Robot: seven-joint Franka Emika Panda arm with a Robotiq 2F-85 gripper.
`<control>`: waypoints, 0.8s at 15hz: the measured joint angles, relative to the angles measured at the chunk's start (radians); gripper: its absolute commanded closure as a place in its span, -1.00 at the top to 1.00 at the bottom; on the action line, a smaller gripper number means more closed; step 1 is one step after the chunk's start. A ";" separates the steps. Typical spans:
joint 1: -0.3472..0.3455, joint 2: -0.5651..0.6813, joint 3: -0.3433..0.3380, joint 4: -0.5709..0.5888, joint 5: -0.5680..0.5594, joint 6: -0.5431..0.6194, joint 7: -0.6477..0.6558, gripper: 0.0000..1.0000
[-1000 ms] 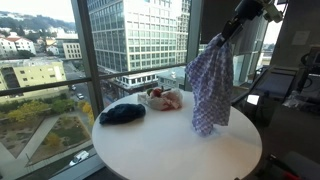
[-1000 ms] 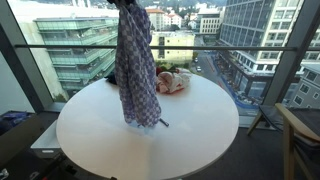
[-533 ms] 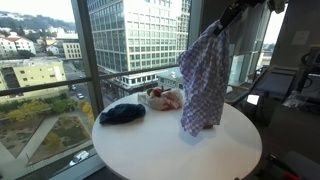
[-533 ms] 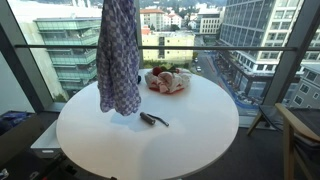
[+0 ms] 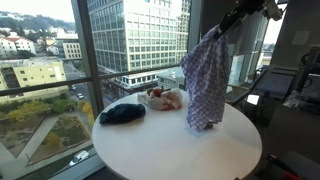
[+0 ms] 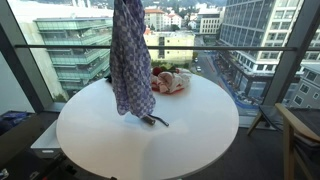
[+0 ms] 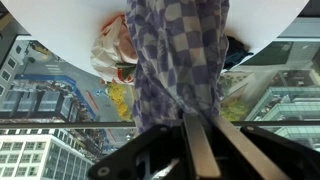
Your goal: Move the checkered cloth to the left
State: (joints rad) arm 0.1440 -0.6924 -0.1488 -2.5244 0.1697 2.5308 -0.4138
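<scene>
The blue-and-white checkered cloth (image 5: 206, 78) hangs full length from my gripper (image 5: 224, 26) above the round white table (image 5: 170, 150). It shows in both exterior views (image 6: 131, 60) and fills the middle of the wrist view (image 7: 178, 60). My gripper (image 7: 197, 128) is shut on the cloth's top edge. The cloth's lower end hangs just above the tabletop. In an exterior view the gripper itself is above the frame's top edge.
A dark blue cloth (image 5: 122, 113) and a pink-and-white crumpled bundle (image 5: 165, 98) lie at the table's window side (image 6: 170, 81). A small dark object (image 6: 153, 121) lies on the table under the hanging cloth. Glass window walls ring the table. A chair (image 6: 300, 135) stands beside it.
The hanging cloth swung one way across the table half a second ago and has since swung back part of the way. It stays gripped.
</scene>
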 measured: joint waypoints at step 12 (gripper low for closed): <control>0.009 0.526 -0.200 0.086 0.238 0.023 -0.227 -0.96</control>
State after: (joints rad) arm 0.1526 -0.1659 -0.3491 -2.4382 0.4077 2.5537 -0.6405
